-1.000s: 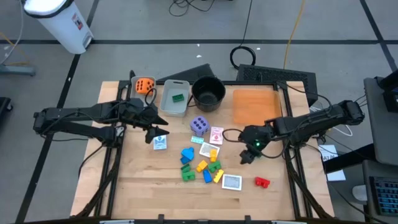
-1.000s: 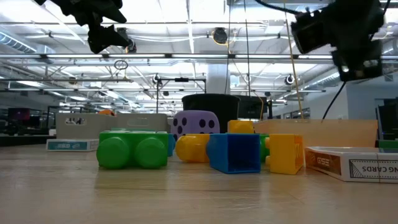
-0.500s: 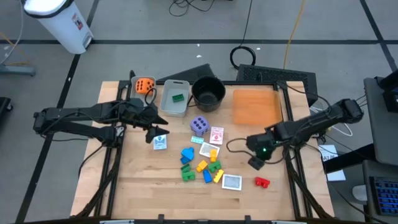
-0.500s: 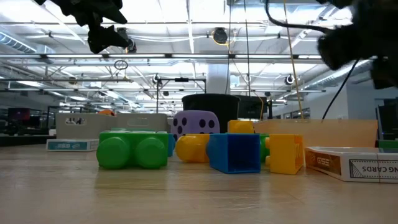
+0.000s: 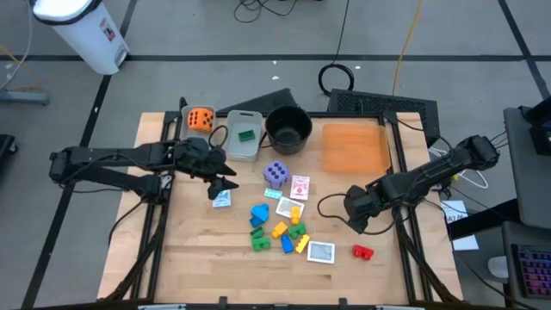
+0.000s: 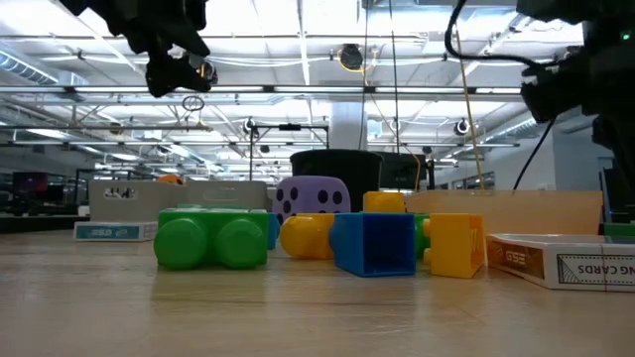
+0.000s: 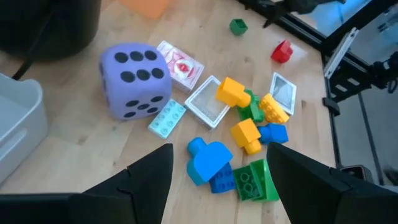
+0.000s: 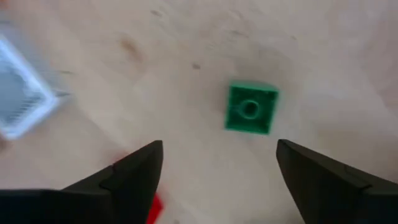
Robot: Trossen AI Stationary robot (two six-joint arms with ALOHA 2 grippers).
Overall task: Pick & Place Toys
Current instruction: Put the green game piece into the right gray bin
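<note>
Right now the right gripper [image 8: 217, 180] hovers, fingers apart and empty, above a small green block [image 8: 250, 109] lying flat on the table [image 5: 185, 250], so an off-centre descent could nudge it aside, while the left gripper [image 7: 217, 183], also spread, points towards the toy pile [image 7: 245, 137]

Robotics lab: wooden bench [image 5: 207, 250] on grey floor, ceiling strip lights [image 6: 298, 20] (industrial hall), loose cables [image 5: 340, 76]

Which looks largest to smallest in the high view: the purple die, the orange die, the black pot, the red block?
1. black pot
2. purple die and orange die, too alike to rank
3. red block
</note>
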